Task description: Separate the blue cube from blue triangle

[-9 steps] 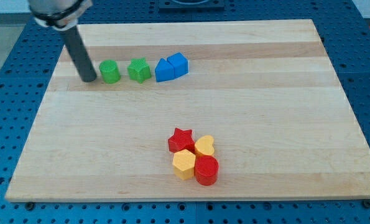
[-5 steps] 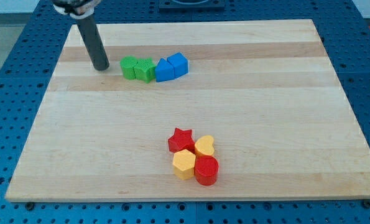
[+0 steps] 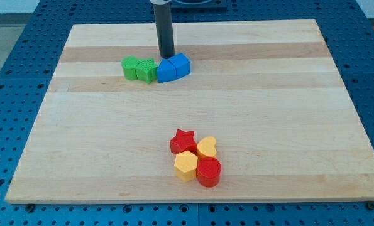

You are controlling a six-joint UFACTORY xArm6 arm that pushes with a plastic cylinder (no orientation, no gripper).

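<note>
The rod (image 3: 166,28) ran up to the view's top edge, so the arm above it was cut away almost entirely. My tip (image 3: 167,56) sat right at the back of the blue triangle (image 3: 166,71), and whether the two touched could not be told. The blue cube (image 3: 181,64) was pressed against that triangle, their shared faces hidden. The wooden board (image 3: 287,113) ended a little above the frame's lower edge.

my tip (image 3: 166,56) sits just above the blue triangle (image 3: 166,70) and blue cube (image 3: 180,64), which block passage downward. two green blocks (image 3: 139,69) obstruct its lower left. the tabletop (image 3: 268,94) is open rightward.
</note>
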